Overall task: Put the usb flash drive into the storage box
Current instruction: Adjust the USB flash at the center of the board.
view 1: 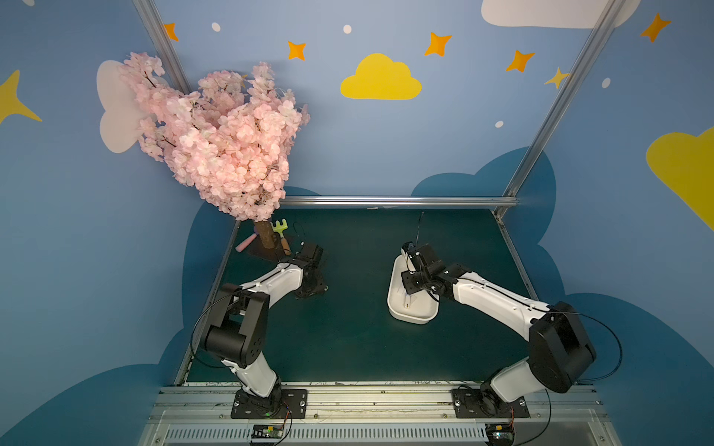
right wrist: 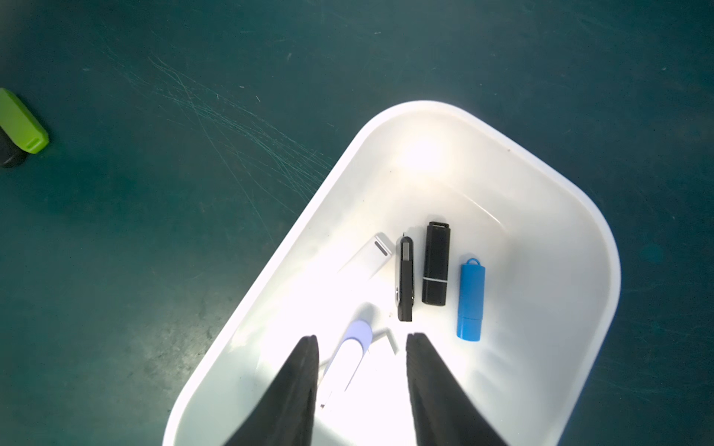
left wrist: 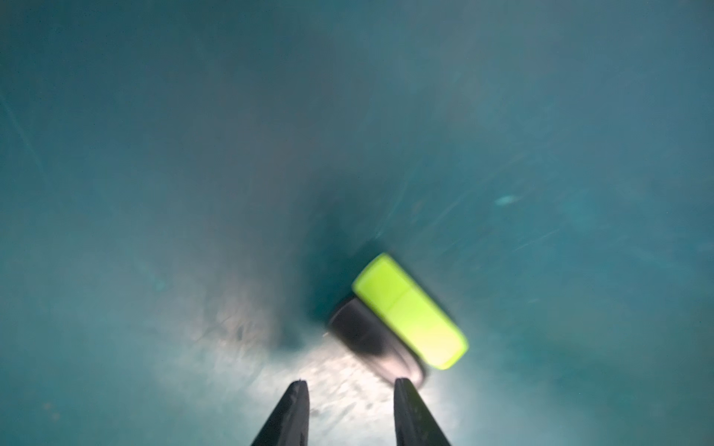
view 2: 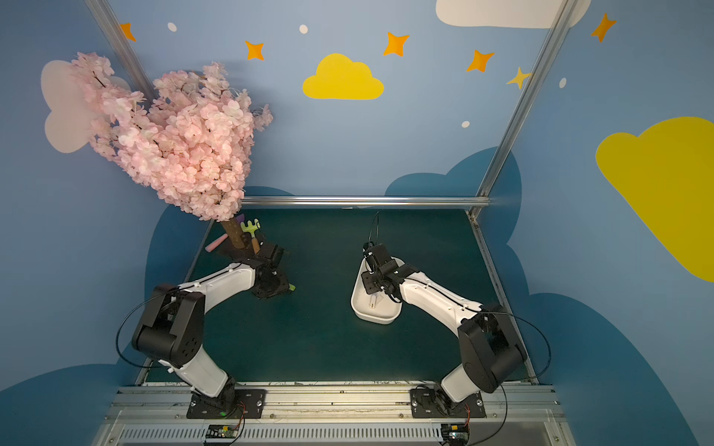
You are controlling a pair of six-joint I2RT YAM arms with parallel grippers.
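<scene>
The left gripper (left wrist: pixel 351 382) hangs low over the green desk (left wrist: pixel 154 154). Its two fingers are a little way apart, with nothing between them. Just ahead of it lie two sticks side by side: a green usb flash drive (left wrist: pixel 409 311) and a dark usb flash drive (left wrist: pixel 371 340). The dark one comes right up to the tip of one finger, but the picture is too blurry to tell if they touch. Both sticks are on the desk, not in the storage box (right wrist: pixel 541 193). The right gripper (right wrist: pixel 362 336) is well away from them and points down into the white box. Its fingers are a little way apart too and hold nothing. Under it, between the fingers, a white and purple stick (right wrist: pixel 347 359) lies on the box floor. Just ahead of this gripper four more sticks lie in a row: a white stick (right wrist: pixel 367 256), a thin black stick (right wrist: pixel 405 278), a thick black stick (right wrist: pixel 436 264) and a blue stick (right wrist: pixel 471 299).
</scene>
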